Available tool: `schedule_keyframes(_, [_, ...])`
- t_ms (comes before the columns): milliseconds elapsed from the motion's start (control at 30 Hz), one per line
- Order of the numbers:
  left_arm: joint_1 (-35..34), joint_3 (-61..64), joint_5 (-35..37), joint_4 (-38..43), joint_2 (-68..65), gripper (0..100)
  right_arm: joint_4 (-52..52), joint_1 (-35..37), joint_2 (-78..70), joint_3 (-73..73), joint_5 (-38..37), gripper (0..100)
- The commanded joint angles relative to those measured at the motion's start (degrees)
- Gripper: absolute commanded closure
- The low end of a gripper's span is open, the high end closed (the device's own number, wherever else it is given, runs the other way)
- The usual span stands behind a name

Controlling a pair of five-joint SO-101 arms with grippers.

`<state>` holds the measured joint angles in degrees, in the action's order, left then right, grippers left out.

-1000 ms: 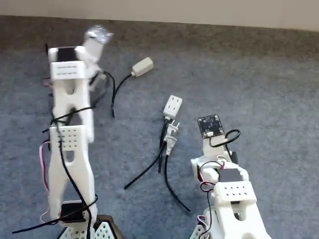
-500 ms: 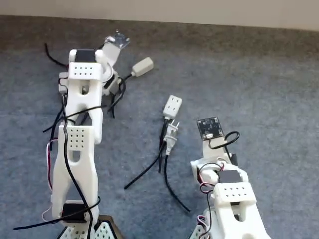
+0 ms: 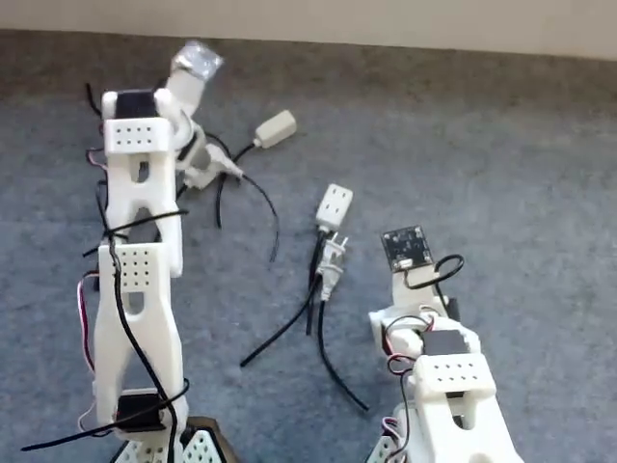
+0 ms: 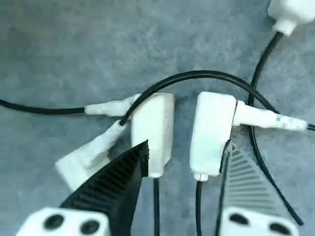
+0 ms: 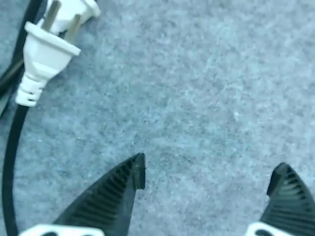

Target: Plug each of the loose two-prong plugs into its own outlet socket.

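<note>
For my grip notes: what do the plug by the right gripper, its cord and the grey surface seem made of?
The plug looks like smooth white moulded plastic, slightly glossy; its prongs look like dull metal. The cord is smooth and black, probably rubber or vinyl. The surface is likely short-pile carpet or felt: fuzzy, mottled grey.

No writing, number or sign can be read on the plug (image 3: 331, 258), the outlet socket (image 3: 334, 204) or elsewhere.

Grey carpet (image 3: 521, 164) carries everything. At centre lies a white socket (image 3: 334, 204), with a two-prong plug (image 3: 332, 258) just on its near side, and black cords (image 3: 289, 328) trail nearward. Farther off to the left lies a second socket (image 3: 277, 128), also corded.
</note>
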<state>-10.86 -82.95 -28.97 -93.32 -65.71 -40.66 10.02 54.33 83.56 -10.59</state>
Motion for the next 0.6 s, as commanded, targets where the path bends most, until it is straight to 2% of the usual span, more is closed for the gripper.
schedule_keyframes(0, [-0.75, -12.62, -0.62, -6.77, 3.30, 77, 0.66, 1.36, 1.10, -0.40, -0.70, 61.9])
schedule_keyframes(133, [0.66, -11.30, 3.43, -6.68, 7.78, 77, 0.66, 1.36, 1.10, -0.31, -0.70, 61.9])
schedule_keyframes(267, [6.46, -11.74, 7.03, -6.86, 10.15, 77, 0.57, 0.31, 1.10, -0.57, -0.70, 61.9])
schedule_keyframes(467, [17.63, -11.38, 8.53, -6.86, 10.95, 77, 0.40, -13.58, 1.19, -4.09, 0.53, 61.9])
schedule_keyframes(567, [22.37, -11.21, 8.62, -7.12, 8.66, 77, 0.31, -17.36, 1.19, -4.62, 2.99, 61.9])
